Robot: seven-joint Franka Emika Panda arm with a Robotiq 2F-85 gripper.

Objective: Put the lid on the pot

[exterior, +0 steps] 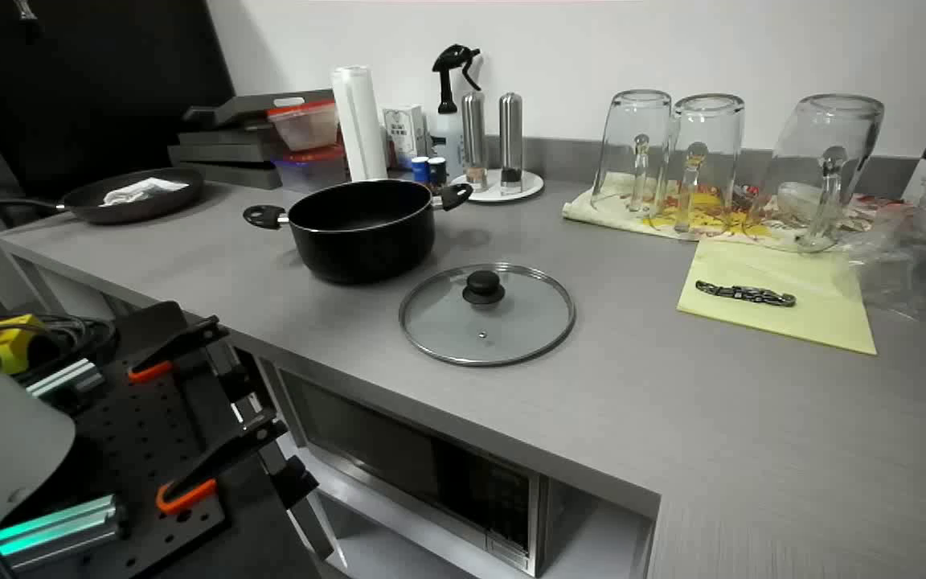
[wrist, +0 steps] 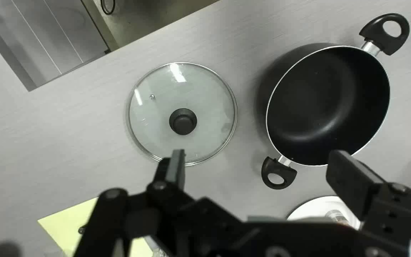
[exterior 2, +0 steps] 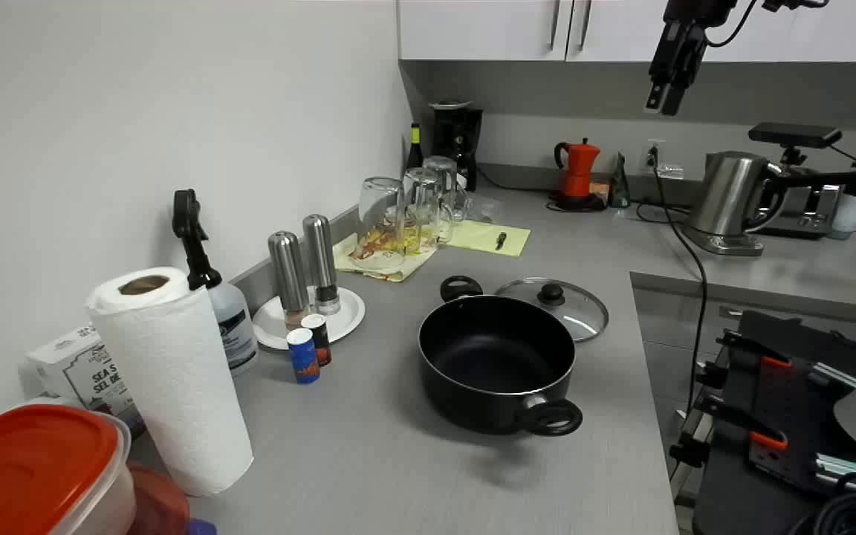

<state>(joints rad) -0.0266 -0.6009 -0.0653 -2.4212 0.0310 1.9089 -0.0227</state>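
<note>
The lid [wrist: 211,116] lies flat on the desk [exterior: 632,394], its knob [wrist: 184,124] upward. Near it but apart, at three o'clock in the wrist view, the pot [wrist: 326,103] stands upright, its dark inside showing and its two handles [wrist: 380,34] pointing to one and seven o'clock. The gripper [exterior 2: 662,106] hangs well above the desk, at one o'clock from the pot in an exterior view; it is released, the wrist view showing its two fingers [wrist: 175,169] spread wide apart.

Farther out, taking the lid as the dial's centre in an exterior view, a yellow sheet [exterior: 801,328] lies at three o'clock, bearing a small dark item [exterior: 744,293] too unclear to name. Three clear mugs [exterior: 712,133] stand on a patterned cloth [exterior: 579,211] at two o'clock. At twelve, two mills [exterior: 510,129] stand on a white plate [exterior: 529,190]. At seven, the microwave [exterior: 415,466] sits under the desk. With the pot as centre there, the paper roll [exterior: 360,129] stands at twelve and the pan [exterior: 129,213], holding a white wad [exterior: 144,190], at nine.

In an exterior view, a red moka pot [exterior 2: 580,167] stands at twelve o'clock from the lid and the kettle [exterior 2: 725,193] at two. There, two small jars [exterior 2: 303,360] stand close together at nine o'clock from the pot, with the spray bottle [exterior 2: 233,331] farther out in the same direction.
</note>
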